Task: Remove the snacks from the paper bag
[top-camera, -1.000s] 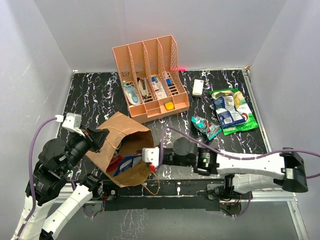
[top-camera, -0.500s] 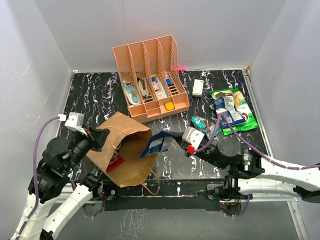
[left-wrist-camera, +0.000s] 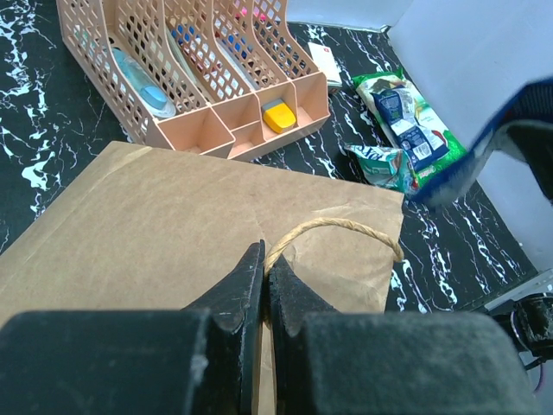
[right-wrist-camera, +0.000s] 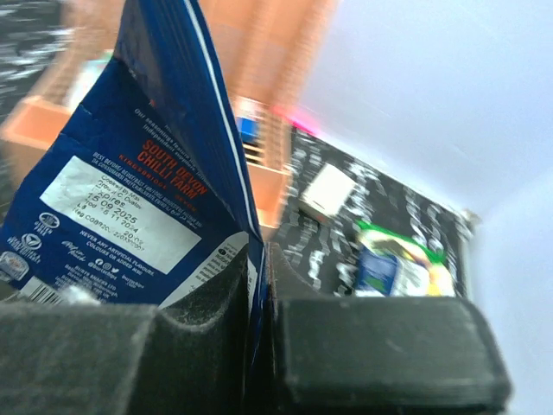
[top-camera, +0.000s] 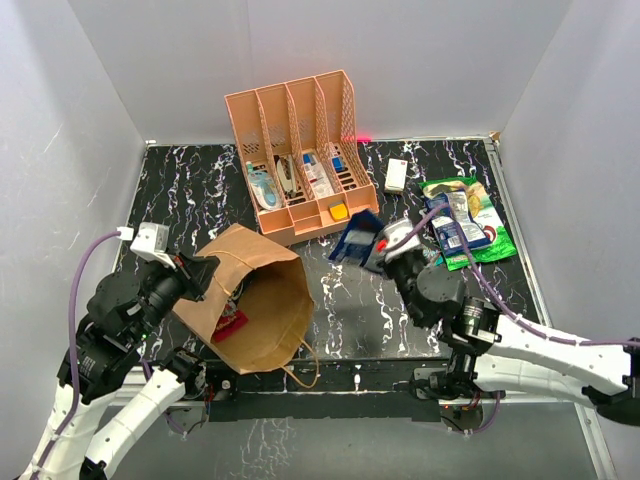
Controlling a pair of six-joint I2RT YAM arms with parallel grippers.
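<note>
Paper bag (top-camera: 255,300): lying tilted on the counter (top-camera: 200,190), mouth open; loop handle pinched by the closed left end effector (left-wrist-camera: 264,264).
Red packet (top-camera: 230,325): seen inside the bag.
Dark blue packet (right-wrist-camera: 147,164): clamped in the closed right end effector (right-wrist-camera: 257,259), raised near the orange rack (top-camera: 300,150).
Green chip bag (top-camera: 485,240): laid at the counter's right, a second blue packet (top-camera: 455,225) placed on it.

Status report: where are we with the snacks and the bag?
Left gripper shut on bag handle. Right gripper shut on blue packet, out of bag. Red packet inside bag. Path clear.
</note>
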